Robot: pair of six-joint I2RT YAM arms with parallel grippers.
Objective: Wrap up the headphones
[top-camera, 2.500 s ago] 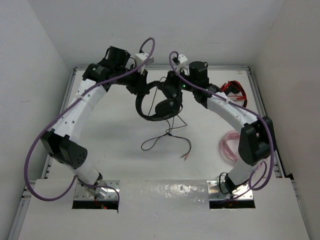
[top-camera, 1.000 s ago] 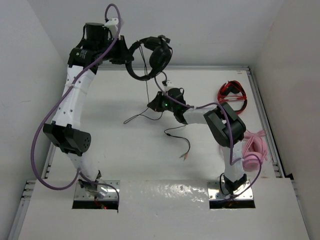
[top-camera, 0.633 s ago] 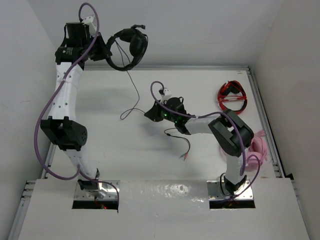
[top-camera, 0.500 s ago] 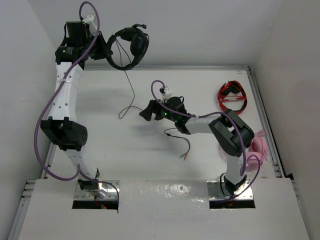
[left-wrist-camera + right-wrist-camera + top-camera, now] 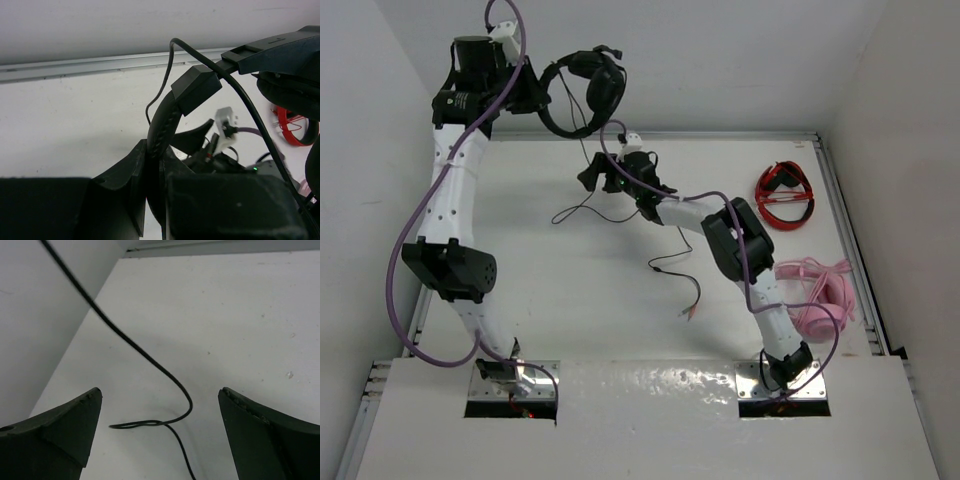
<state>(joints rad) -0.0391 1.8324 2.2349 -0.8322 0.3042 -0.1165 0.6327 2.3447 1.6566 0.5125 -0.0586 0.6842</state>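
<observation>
The black headphones (image 5: 592, 90) hang in the air at the back left, held by the headband (image 5: 164, 122). My left gripper (image 5: 540, 98) is shut on that band, seen pinched between its fingers (image 5: 131, 172) in the left wrist view. The thin black cable (image 5: 570, 210) drops to the table and loops there, and its plug end (image 5: 688, 312) lies nearer the front. My right gripper (image 5: 589, 175) reaches far back-left, below the headphones. It stands open (image 5: 159, 390) over a cable loop (image 5: 150, 357), with nothing gripped.
A red headset (image 5: 782, 195) lies at the back right, also visible as the red headset (image 5: 295, 125) in the left wrist view. A pink headset (image 5: 817, 300) lies by the right arm's base. The back wall and left wall stand close to both grippers.
My right gripper has opened and swung from mid-table toward the back left, under the headphones. The left arm carried the headphones up and leftward, then almost held still.
</observation>
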